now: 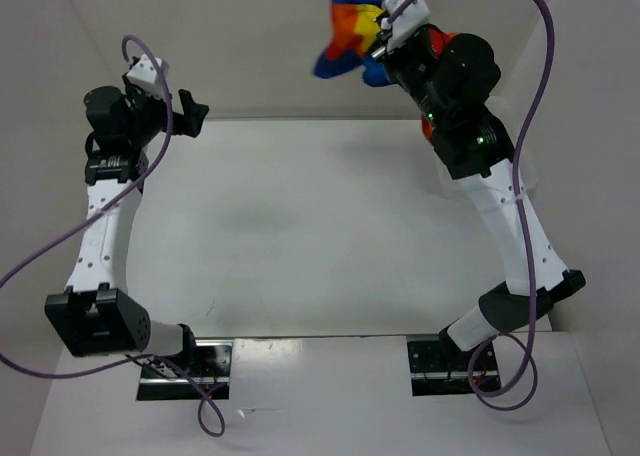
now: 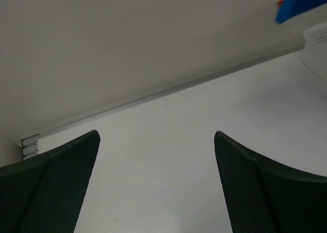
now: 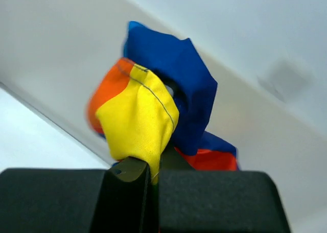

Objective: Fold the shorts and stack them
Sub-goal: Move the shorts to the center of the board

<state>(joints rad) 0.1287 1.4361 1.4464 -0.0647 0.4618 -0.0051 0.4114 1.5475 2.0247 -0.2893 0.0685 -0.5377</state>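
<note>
Black-padded and pressed together, the right gripper is clamped on the bunched soft cloth shorts in red, orange, yellow and blue stripes, which are held aloft beyond the far right corner of the white table, while the left gripper is held with its jaws wide apart above the far left.

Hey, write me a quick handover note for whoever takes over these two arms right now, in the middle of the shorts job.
Right gripper: jaws shut on the shorts, which hang bunched in the air near the far right corner of the table.
Left gripper: jaws open, holding nothing, raised over the far left of the table.
Done: the shorts are picked up.
Left: no fold shows yet, so lay them flat on the table, fold them, then stack.
</note>
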